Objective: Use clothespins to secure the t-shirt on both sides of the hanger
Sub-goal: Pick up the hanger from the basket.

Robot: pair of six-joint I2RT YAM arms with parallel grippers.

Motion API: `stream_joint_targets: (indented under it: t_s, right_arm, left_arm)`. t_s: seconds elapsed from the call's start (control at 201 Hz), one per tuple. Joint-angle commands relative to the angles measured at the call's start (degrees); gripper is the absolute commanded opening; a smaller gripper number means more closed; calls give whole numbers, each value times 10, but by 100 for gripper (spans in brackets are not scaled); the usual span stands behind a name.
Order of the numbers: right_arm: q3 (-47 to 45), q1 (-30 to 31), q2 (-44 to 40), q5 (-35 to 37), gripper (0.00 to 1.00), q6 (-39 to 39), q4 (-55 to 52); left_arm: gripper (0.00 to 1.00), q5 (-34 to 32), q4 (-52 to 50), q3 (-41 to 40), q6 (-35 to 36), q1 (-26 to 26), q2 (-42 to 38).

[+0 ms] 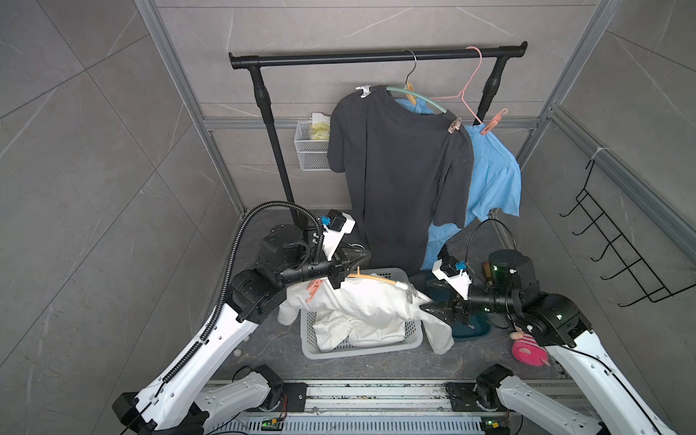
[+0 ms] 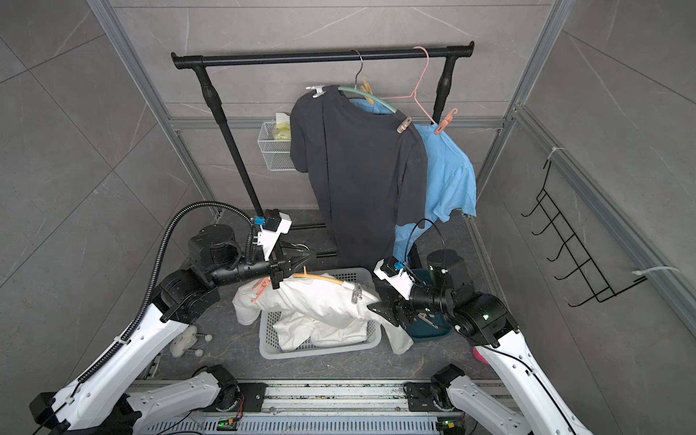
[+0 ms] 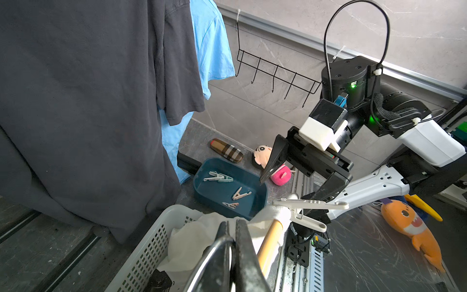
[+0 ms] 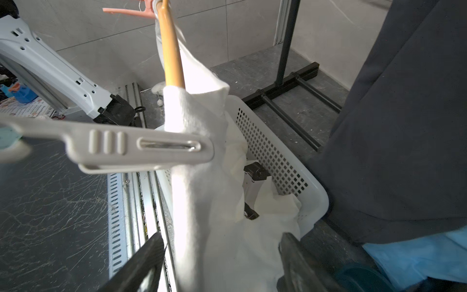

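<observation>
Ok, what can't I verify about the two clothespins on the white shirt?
- Pink clothespin, bite: cut at right wrist view's edge; left arm overlaps it in both top views.
- Grey clothespin, grip on hanger: white t-shirt covers it, all views.
- Hook of hanger: inside left jaws, left wrist view.

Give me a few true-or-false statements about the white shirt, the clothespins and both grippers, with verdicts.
1. The left gripper is shut on the hanger. True.
2. The right gripper grips the grey-white clothespin. False: its jaws stand open; the pin is clipped onto the white t-shirt.
3. A pink clothespin sits at the hanger's other end. True.
4. The teal tray is empty. False: loose clothespins lie in it.
5. The black t-shirt lies in the basket. False: it hangs from the rail.
</observation>
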Motion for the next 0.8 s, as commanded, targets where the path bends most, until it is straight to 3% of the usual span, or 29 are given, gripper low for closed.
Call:
stream_joint_targets:
  t_s: [0.0, 0.139, 0.304, 0.383, 0.513, 0.542, 0.597, 0.652, 0.742, 0.791]
  right_arm:
    - [-8, -2, 14, -39, 68, -21, -7]
    - [-1, -2, 28, -76, 51, -22, -9]
    - [0, -1, 16, -84, 13, -7, 8]
    - [7, -2, 3, -80, 1, 7, 12]
    - [23, -2, -16, -51, 0, 39, 27]
    - [30, -3, -18, -47, 0, 43, 25]
    - [43, -2, -21, -41, 0, 50, 23]
    - [56, -2, -24, -33, 0, 56, 20]
    - [82, -2, -29, -14, 0, 65, 18]
    - [95, -1, -32, 5, 0, 71, 18]
  left_arm:
    - [0, 22, 35, 33, -3, 3, -13]
    - [0, 17, 37, 38, -3, 3, -12]
    - [0, 1, 37, 45, -2, 3, -10]
    - [0, -9, 37, 47, -4, 3, -12]
    - [0, -23, 28, 54, -4, 3, -18]
    - [8, -25, 25, 57, -2, 3, -21]
    - [34, -35, 17, 64, -3, 2, -26]
    - [51, -45, 10, 71, 1, 2, -35]
    - [60, -94, 16, 75, -24, 3, -62]
    - [64, -86, 41, 66, -35, 2, -83]
